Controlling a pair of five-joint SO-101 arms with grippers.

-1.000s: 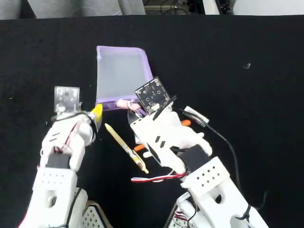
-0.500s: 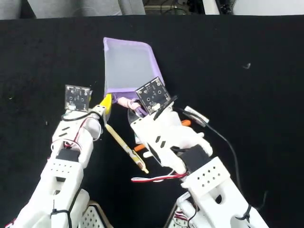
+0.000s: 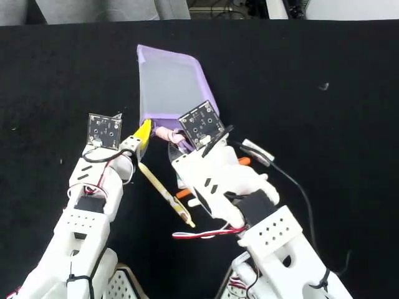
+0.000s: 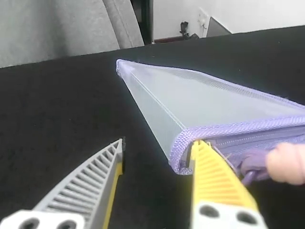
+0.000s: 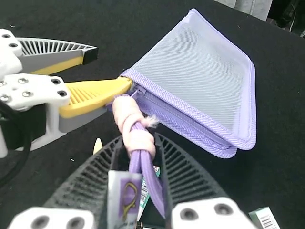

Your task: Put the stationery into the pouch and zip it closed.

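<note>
Stationery lay nearest us: a cream pen (image 3: 165, 194) on the desk (image 3: 324, 124) between the arms, outside the pouch (image 3: 168, 84). Just beyond, the right end effector (image 5: 138, 143) was clenched on the purple zip pull (image 5: 126, 114). The left end effector (image 4: 157, 167) was released, its yellow finger (image 4: 217, 186) against the pouch's near corner. We judged that the zip ran crosswise between them, with the pouch stretching away.

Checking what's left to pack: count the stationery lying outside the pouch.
4: a cream pen between the left arm and right arm, a white-and-green tube under the right gripper, a small white box to the right of that gripper, and an orange pen mostly under the right arm. More may be hidden beneath it.
</note>
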